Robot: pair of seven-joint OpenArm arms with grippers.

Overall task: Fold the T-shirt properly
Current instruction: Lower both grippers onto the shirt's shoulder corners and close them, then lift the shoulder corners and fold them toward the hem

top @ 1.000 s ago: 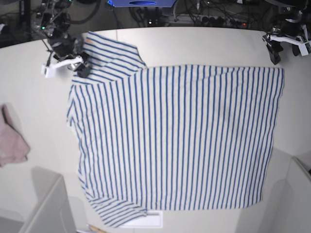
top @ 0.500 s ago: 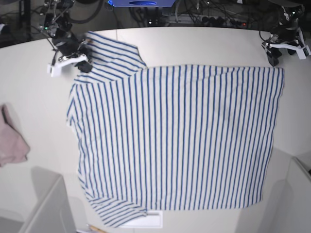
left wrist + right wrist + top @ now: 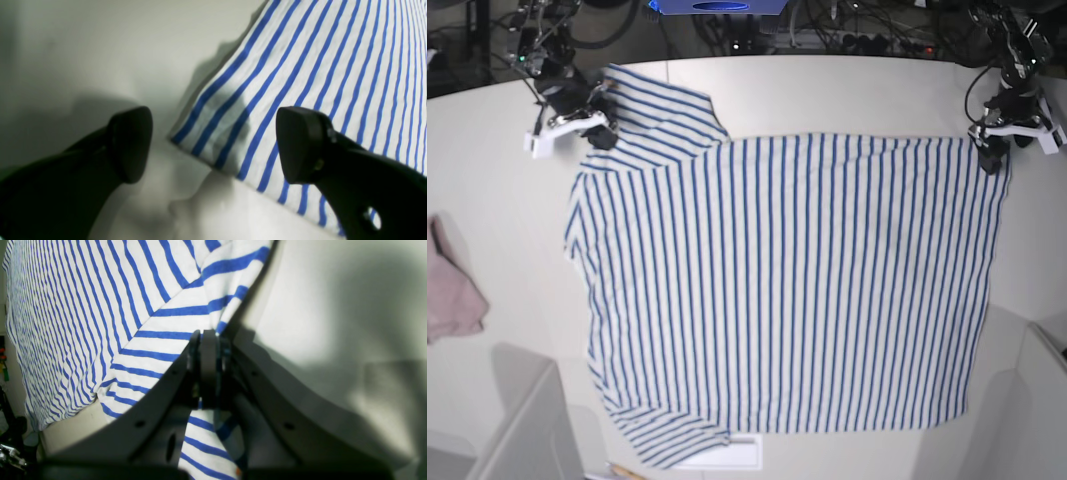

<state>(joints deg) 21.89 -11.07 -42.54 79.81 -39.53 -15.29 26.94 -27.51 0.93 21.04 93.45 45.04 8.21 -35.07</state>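
The T-shirt (image 3: pixel 787 290), white with thin blue stripes, lies spread flat on the white table (image 3: pixel 847 95). Its sleeves are at the left and its hem points right. At the far left, my right gripper (image 3: pixel 597 128) is shut on the edge of the upper sleeve (image 3: pixel 662 105). The right wrist view shows striped cloth (image 3: pixel 173 320) pinched in that gripper (image 3: pixel 208 336). At the far right, my left gripper (image 3: pixel 993 155) stands open over the upper hem corner. In the left wrist view the hem corner (image 3: pixel 206 130) lies between the black fingertips (image 3: pixel 130 143) of the open left gripper (image 3: pixel 213 146).
A dusty-pink cloth (image 3: pixel 452 290) lies at the table's left edge. Grey bins stand at the front left (image 3: pixel 527 430) and front right (image 3: pixel 1037 400). A white card (image 3: pixel 732 455) peeks out under the lower sleeve. Cables and equipment (image 3: pixel 827 30) line the back.
My left arm has come forward from the back right corner down to the hem corner, still open. My right gripper has shut on the upper sleeve edge.
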